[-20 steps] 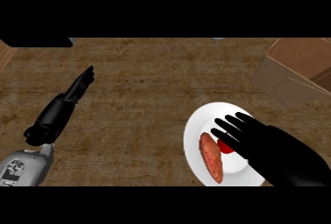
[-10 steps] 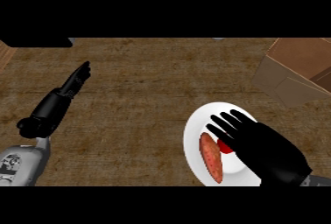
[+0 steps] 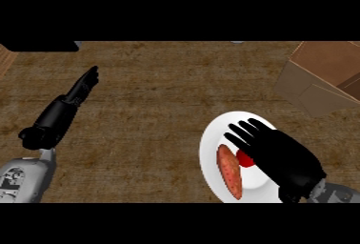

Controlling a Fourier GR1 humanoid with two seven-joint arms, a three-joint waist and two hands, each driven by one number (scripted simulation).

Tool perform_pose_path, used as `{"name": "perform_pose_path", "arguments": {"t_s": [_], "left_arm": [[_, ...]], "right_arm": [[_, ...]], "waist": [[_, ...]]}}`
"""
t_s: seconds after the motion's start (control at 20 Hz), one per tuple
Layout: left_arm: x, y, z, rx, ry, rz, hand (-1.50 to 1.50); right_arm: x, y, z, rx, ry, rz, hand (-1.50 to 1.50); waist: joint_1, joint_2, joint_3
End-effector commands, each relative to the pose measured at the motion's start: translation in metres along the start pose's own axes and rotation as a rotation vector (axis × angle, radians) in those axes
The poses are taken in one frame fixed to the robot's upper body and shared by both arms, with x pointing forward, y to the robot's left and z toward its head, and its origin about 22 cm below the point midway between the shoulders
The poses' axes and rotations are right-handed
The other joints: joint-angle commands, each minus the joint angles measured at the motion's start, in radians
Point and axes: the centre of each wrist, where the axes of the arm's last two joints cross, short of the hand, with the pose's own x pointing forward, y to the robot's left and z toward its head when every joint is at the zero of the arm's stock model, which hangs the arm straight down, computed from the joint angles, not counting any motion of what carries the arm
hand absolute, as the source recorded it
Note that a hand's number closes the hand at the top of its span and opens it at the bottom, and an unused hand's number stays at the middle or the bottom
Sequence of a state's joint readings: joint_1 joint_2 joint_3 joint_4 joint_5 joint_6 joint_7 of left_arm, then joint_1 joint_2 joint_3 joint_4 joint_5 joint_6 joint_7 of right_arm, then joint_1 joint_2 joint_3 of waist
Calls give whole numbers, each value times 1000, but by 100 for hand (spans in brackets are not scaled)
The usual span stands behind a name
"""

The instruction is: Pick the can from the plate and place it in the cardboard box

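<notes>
A white plate (image 3: 211, 143) lies on the wooden counter at the lower right. On it sits a red can (image 3: 245, 159), mostly hidden under my right hand (image 3: 281, 155), which hovers over the plate with fingers spread and straight. An orange sweet potato (image 3: 228, 170) lies on the plate just left of the can. The cardboard box (image 3: 325, 78) stands open at the upper right. My left hand (image 3: 67, 109) rests at the left with fingers straight, pointing away.
A dark object (image 3: 38, 46) sits at the counter's far left edge. A wooden piece (image 3: 5, 59) shows at the left border. Bare wooden counter (image 3: 169, 95) lies between the plate and the box.
My right hand has moved slightly toward the upper left over the plate. The left forearm has shifted a little higher and left.
</notes>
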State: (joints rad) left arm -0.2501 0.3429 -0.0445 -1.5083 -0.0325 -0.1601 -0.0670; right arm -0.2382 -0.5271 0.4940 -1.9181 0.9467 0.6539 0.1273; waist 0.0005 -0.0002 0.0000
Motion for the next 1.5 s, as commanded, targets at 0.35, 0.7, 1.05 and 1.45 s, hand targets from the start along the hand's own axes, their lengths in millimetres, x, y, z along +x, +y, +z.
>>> {"name": "perform_pose_path", "arguments": {"t_s": [0.35,0.7,1.05,1.45], "left_arm": [[-8,-3,3,-1,0,-10,0],[-22,-1,14,10,6,5,0],[-3,-25,19,0,7,8,0],[-8,-4,2,-10,-4,4,0]], "right_arm": [[-8,21,-24,33,62,35,-150],[-23,43,-34,53,59,7,-150],[-26,72,-51,-11,-100,48,150],[-28,45,-59,-171,-160,91,150]], "waist": [[-1,0,0],[-1,0,0],[6,0,1],[0,1,0]]}}
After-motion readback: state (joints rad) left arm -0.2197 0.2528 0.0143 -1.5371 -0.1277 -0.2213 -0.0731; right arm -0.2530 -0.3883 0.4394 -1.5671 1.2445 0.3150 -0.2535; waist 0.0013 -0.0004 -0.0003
